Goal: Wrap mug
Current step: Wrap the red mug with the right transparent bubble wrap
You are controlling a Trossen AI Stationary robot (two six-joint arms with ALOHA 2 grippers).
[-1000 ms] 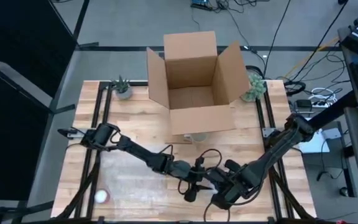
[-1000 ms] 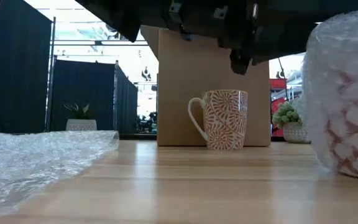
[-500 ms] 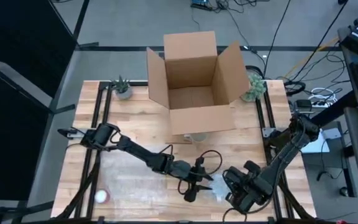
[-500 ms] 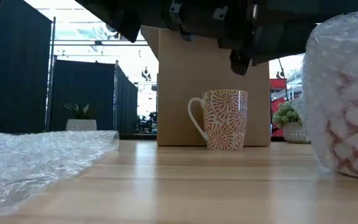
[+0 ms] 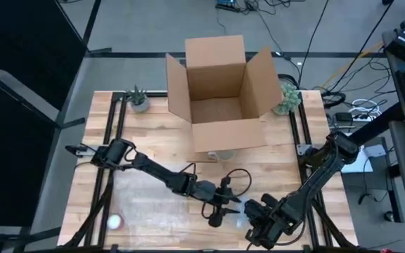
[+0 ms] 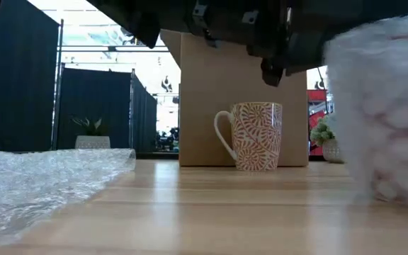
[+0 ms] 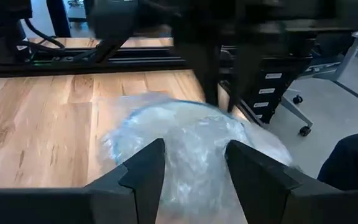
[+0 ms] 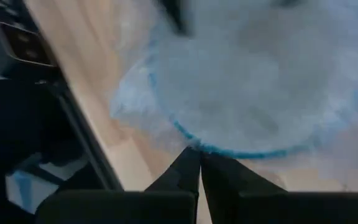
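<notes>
A mug wrapped in bubble wrap (image 6: 384, 120) stands on the table near its front edge, right of the middle, and shows blurred in the low view. My left gripper (image 7: 194, 168) is open, one finger on each side of the bundle (image 7: 191, 146). My right gripper (image 8: 199, 157) is shut at the wrap's edge, on the bundle's right (image 5: 259, 225). A second, leaf-patterned mug (image 6: 256, 136) stands bare and upright on its base in front of the cardboard box (image 5: 216, 91). My left gripper's fingers stand beside the wrapped bundle; I cannot tell whether they touch it. My right gripper pinches the bubble wrap's edge (image 8: 194, 144) at its fingertips, where a blue rim shows through the wrap. The bundle rests on the table.
A loose sheet of bubble wrap (image 6: 41, 184) lies on the table's left half. A small white round thing (image 5: 114, 222) sits near the front left corner. Two potted plants (image 5: 138, 100) (image 5: 287, 97) flank the open box at the far edge.
My right gripper swung out toward the table's right and near edge, then came back toward the bundle. In the low view the wrapped mug has shifted toward the table's left and shows blurred. The left arm has kept still.
</notes>
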